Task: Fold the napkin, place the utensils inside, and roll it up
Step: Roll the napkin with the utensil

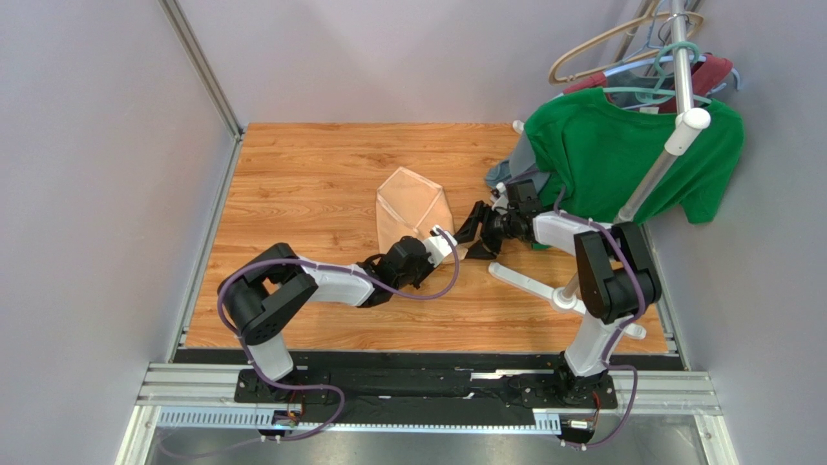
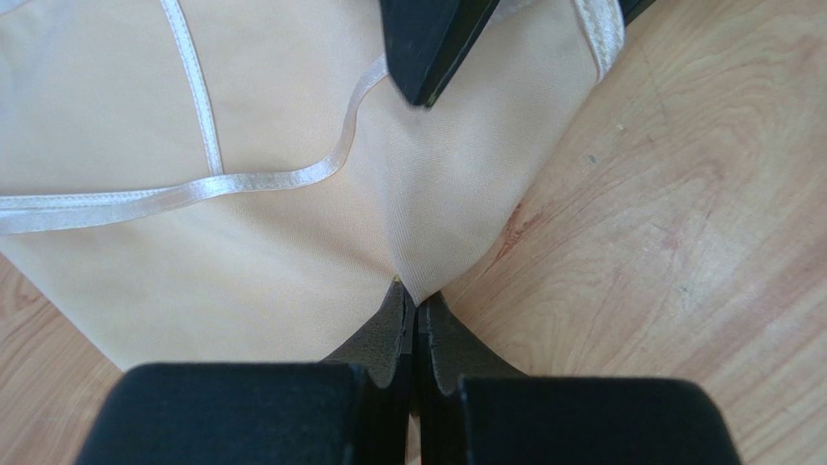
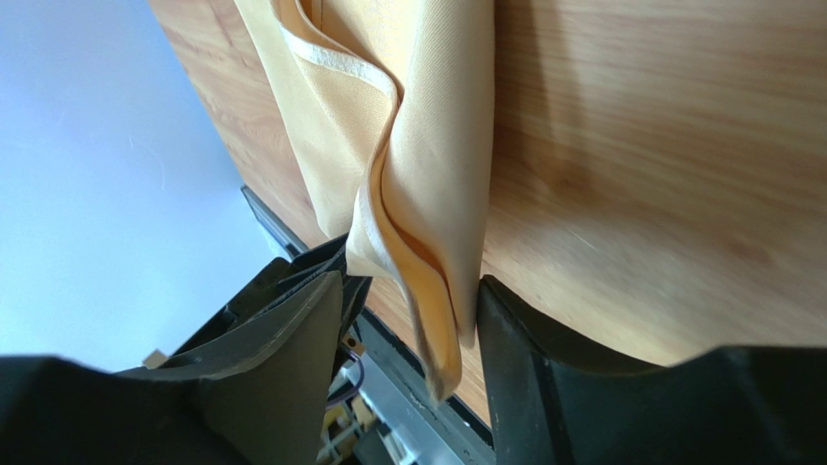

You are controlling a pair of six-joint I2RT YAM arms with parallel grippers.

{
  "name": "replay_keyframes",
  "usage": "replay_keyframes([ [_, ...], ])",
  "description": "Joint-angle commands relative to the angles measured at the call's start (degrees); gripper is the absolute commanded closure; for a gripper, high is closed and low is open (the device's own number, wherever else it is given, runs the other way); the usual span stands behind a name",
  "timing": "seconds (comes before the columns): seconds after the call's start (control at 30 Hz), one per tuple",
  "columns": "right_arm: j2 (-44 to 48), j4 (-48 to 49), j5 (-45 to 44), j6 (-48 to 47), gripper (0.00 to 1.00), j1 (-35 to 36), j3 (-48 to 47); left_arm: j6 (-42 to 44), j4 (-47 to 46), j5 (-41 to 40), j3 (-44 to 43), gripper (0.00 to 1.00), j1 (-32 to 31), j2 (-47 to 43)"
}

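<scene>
We judge the job barely begun. The napkin (image 1: 413,201) lies mid-frame on the table (image 1: 291,174), loosely doubled into an uneven shape. Our left gripper (image 2: 413,295) is clamped tight on its near corner. The right gripper (image 3: 410,286) has its jaws apart, with a hanging fold between them that brushes one finger unpinched. We see no spoon anywhere. A clean fold, the spoon's placing and the rolling are all left.

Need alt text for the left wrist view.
The left claw, shut, pinches a fold of the thin peach-tan cloth napkin, white-hemmed, lying on the wood-grain table. The right claw's black fingertip pokes in from the top edge.
</scene>
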State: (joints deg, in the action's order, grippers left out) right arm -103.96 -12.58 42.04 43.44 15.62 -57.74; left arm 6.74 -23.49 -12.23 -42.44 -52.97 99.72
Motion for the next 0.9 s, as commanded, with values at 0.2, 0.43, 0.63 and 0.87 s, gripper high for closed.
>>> replay_keyframes([
  [0.2,13.3,7.0,-8.5,-4.7,0.38,-2.0,10.4,-7.6,22.7,21.9,-4.8,1.00,5.7,0.5],
  [0.43,19.8,12.1,-9.0,-11.1,0.39,0.2,18.3,-11.7,30.4,31.9,-8.0,1.00,10.3,0.2],
  [0.63,25.0,17.0,-16.2,-15.0,0.39,6.5,21.7,-13.0,38.3,37.2,-11.0,1.00,14.1,1.3],
  [0.87,35.0,18.7,-21.7,-26.9,0.39,13.0,24.8,-11.8,44.3,39.5,-13.5,1.00,16.2,1.9],
])
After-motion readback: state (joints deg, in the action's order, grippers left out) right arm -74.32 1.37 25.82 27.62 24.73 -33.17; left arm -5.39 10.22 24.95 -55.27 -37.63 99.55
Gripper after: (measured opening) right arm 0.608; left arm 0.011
